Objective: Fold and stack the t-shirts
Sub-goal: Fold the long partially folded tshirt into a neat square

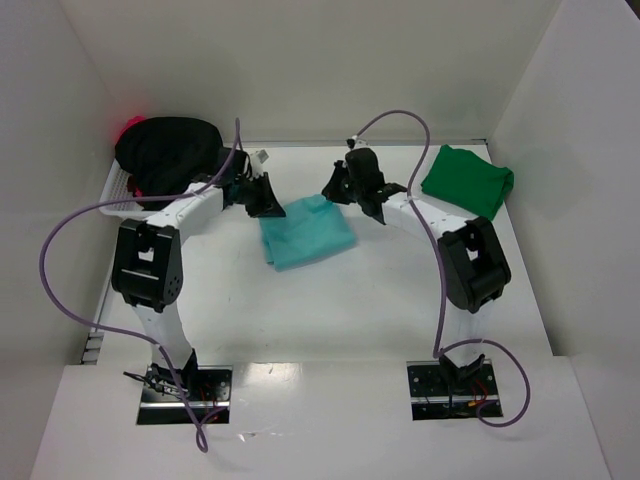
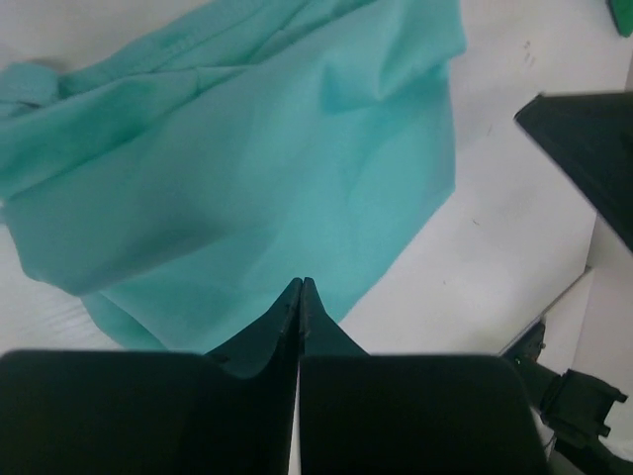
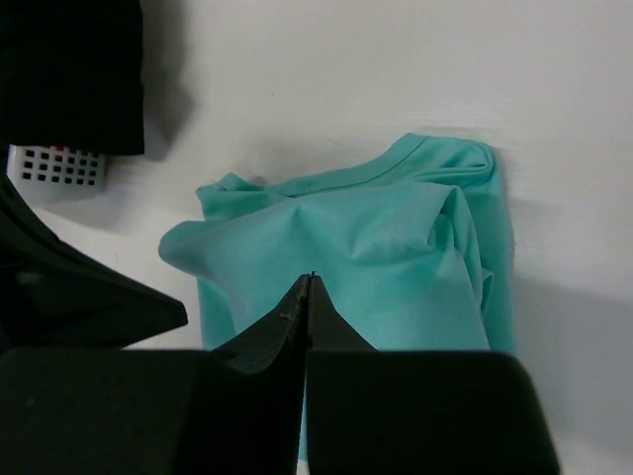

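Observation:
The light teal t-shirt [image 1: 305,232] lies roughly folded and wrinkled on the white table at mid-back. It also shows in the left wrist view [image 2: 247,168] and the right wrist view [image 3: 376,257]. My left gripper [image 1: 268,198] is shut and empty, just above the shirt's left back corner [image 2: 301,284]. My right gripper [image 1: 340,187] is shut and empty, above the shirt's right back edge [image 3: 310,278]. The dark green t-shirt [image 1: 467,180] lies folded at the back right. The black t-shirt [image 1: 168,152] is heaped at the back left, with a bit of the red-pink t-shirt [image 1: 130,127] behind it.
A white slotted basket [image 1: 122,190] holds the black heap at the back left; its corner shows in the right wrist view [image 3: 54,166]. White walls enclose the table on three sides. Purple cables loop from both arms.

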Tool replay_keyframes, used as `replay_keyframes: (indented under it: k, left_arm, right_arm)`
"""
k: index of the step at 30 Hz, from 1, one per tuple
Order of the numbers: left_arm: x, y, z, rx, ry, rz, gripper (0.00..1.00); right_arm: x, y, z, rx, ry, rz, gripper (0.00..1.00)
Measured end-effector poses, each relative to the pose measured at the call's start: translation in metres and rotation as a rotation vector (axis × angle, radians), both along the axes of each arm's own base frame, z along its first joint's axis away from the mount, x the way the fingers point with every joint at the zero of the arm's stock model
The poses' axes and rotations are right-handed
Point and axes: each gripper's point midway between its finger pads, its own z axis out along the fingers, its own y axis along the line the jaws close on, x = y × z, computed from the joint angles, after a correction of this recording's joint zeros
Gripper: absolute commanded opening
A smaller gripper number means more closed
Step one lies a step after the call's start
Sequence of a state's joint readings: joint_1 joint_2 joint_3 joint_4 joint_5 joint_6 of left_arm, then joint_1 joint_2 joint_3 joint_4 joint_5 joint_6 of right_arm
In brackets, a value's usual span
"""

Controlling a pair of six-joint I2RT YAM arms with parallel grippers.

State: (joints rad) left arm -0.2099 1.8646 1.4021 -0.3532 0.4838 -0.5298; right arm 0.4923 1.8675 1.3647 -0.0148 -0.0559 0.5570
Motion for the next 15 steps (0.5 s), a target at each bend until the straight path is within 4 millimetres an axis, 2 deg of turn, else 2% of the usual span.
replay_keyframes:
  k: [8, 11, 15]
  left_arm:
    - [0.016, 0.011, -0.057, 0.028, 0.098, 0.056, 0.0]
    - [0.025, 0.019, -0.067, 0.033, 0.113, 0.077, 0.0]
    - [0.042, 0.028, -0.067, 0.032, 0.096, 0.1, 0.0]
  right_arm:
    - [0.002, 0.004, -0.079, -0.058, 0.141, 0.021, 0.0]
    - [0.011, 0.0, -0.092, -0.07, 0.16, 0.008, 0.0]
    - [0.029, -0.01, -0.097, -0.067, 0.16, -0.022, 0.0]
